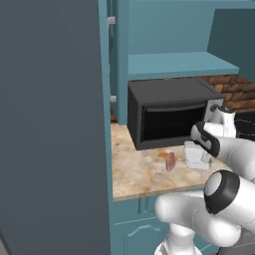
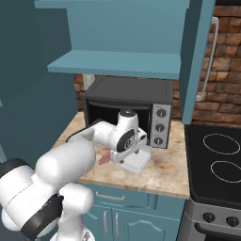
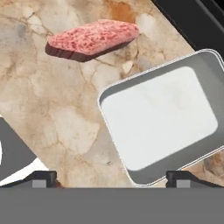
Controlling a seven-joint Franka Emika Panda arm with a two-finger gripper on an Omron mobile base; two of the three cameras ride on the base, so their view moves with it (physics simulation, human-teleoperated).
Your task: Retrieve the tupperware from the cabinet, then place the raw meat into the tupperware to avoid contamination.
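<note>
Left base view: the tupperware [image 1: 197,155] sits on the counter [image 1: 139,172] in front of the microwave [image 1: 172,112], partly hidden by the arm's wrist. The meat [image 1: 170,161] lies just beside it, to its left, apart from it. Above, the cabinet [image 1: 174,63] stands open with its teal shelf bare. A tall dark grey unit [image 1: 50,124] closes off the left side.

Right base view: the gripper [image 2: 133,156] hangs low over the tupperware [image 2: 137,162], with the meat [image 2: 103,158] peeking out behind the forearm. A brick wall [image 2: 225,61] backs the counter, and a black stove [image 2: 219,162] with ring burners stands to the right. The lower cabinets are teal.

Hand view: the jaws stand wide apart and hold nothing; one fingertip [image 3: 43,177] shows at each bottom corner. The tupperware [image 3: 162,116] lies empty, skewed to the frame, and the meat [image 3: 92,38] rests on the mottled beige stone [image 3: 52,109] near one of its corners, not touching.

Judging from this, the container is out and the meat is next. The risks: the lump is small and low, so the fingers may scrape the stone or close above it; and the light tupperware, so near, could be nudged aside as the hand swings across.
</note>
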